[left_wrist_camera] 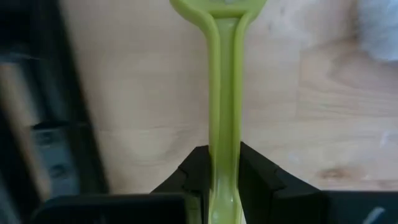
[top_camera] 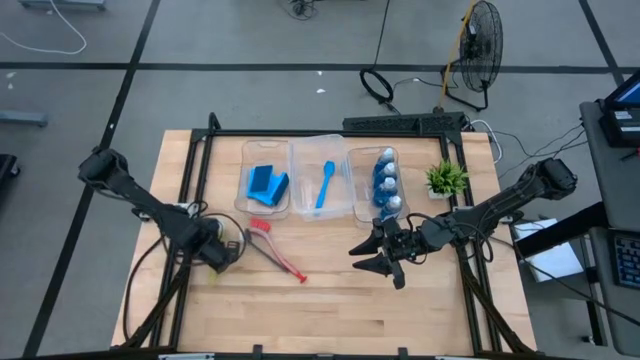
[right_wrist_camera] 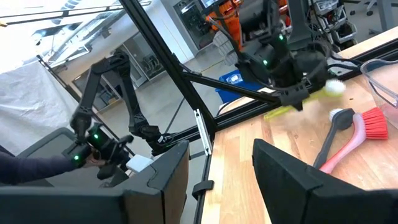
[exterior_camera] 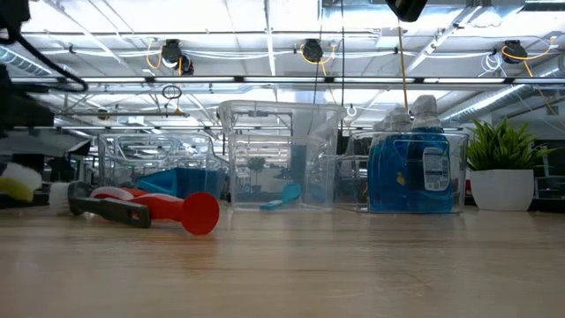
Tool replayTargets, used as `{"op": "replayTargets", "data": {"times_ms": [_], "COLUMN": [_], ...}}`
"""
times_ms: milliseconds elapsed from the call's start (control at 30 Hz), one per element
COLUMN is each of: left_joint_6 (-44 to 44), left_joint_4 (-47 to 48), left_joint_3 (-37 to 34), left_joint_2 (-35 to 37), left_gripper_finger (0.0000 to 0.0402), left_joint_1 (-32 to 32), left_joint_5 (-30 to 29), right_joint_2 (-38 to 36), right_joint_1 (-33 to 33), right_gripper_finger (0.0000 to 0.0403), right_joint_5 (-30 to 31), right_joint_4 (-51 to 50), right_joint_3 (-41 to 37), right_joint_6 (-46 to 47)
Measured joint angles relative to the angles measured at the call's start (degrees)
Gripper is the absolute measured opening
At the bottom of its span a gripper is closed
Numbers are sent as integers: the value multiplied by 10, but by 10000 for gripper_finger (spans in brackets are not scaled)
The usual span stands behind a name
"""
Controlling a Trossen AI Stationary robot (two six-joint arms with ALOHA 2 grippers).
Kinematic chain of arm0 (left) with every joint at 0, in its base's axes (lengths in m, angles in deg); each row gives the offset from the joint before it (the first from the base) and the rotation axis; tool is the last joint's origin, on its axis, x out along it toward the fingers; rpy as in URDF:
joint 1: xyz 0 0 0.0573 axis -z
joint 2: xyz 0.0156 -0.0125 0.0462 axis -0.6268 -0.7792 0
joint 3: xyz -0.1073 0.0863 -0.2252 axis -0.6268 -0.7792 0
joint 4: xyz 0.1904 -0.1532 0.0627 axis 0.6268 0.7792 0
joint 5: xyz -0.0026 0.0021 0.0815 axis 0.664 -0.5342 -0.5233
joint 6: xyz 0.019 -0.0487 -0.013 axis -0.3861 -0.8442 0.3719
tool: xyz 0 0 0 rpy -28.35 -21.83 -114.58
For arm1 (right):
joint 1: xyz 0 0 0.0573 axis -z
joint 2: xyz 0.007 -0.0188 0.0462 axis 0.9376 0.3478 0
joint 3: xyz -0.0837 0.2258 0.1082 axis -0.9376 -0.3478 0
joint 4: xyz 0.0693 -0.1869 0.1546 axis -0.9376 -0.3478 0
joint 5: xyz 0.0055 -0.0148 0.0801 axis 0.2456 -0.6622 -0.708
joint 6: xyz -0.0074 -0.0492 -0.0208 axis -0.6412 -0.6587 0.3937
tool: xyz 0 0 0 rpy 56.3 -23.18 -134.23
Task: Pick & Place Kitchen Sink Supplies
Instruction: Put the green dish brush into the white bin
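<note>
High view: left tool (top_camera: 222,254) sits low over the worktop (top_camera: 330,300), closed on the yellow-green brush (top_camera: 236,248). The red brush (top_camera: 277,250) lies just beyond its tip, toward the right arm. Three clear bins stand farther out from the tool: sponges (top_camera: 266,182) in the first, the light blue spoon (top_camera: 325,185) in the middle bin (top_camera: 320,176), bottles (top_camera: 387,184) in the third. Right tool (top_camera: 385,253) hovers near the bottle bin, fingers spread, holding nothing.

Low view: red brush (exterior_camera: 150,207) lies flat on the worktop in front of the bins; bottles (exterior_camera: 415,166) stand upright in theirs, beside the potted plant (exterior_camera: 503,173).

Left wrist view: the two dark fingers (left_wrist_camera: 256,176) pinch the yellow-green handle (left_wrist_camera: 222,118), which runs straight ahead of the tool, seemingly at or just off the boards.

Right wrist view: fingers (right_wrist_camera: 292,174) wide apart, empty; the left tool (right_wrist_camera: 292,93) shows opposite with the brush.

Judged step: yellow-green brush grasped, ready to carry. Next calls for lifting clear of the red brush and lowering into the middle bin.
</note>
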Motion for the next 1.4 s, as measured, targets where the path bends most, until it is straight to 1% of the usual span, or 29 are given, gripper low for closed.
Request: {"op": "replayTargets", "data": {"times_ms": [100,267,367,467,567,667,800,900,1000,1133,1200,1267,1400], "left_joint_6": [-26,-68,-83,-98,-107,-103,-83,-40,19,129,196,259,369], "left_joint_4": [86,164,238,296,341,339,340,337,330,298,267,235,169], "left_joint_3": [43,105,145,191,237,265,288,302,315,334,335,335,335], "left_joint_2": [5,15,14,14,15,16,10,9,9,11,12,12,12], "left_gripper_finger": [56,56,56,56,56,56,56,56,56,56,56,56,56], "left_joint_1": [19,41,49,55,58,58,52,50,50,51,52,52,52], "left_joint_5": [-12,-57,-69,-96,-145,-217,-285,-338,-409,-517,-560,-590,-616], "right_joint_2": [0,0,0,0,0,0,0,0,0,0,0,0,0], "right_joint_1": [0,0,0,0,0,0,0,0,0,0,0,0,0], "right_gripper_finger": [167,167,167,167,167,167,167,167,167,167,167,167,167], "right_joint_5": [0,0,0,0,0,0,0,0,0,0,0,0,0], "right_joint_4": [0,0,0,0,0,0,0,0,0,0,0,0,0], "right_joint_3": [0,0,0,0,0,0,0,0,0,0,0,0,0], "right_joint_6": [0,-2,-2,-5,-6,-10,-11,-11,-11,-11,-12,-12,-13]}}
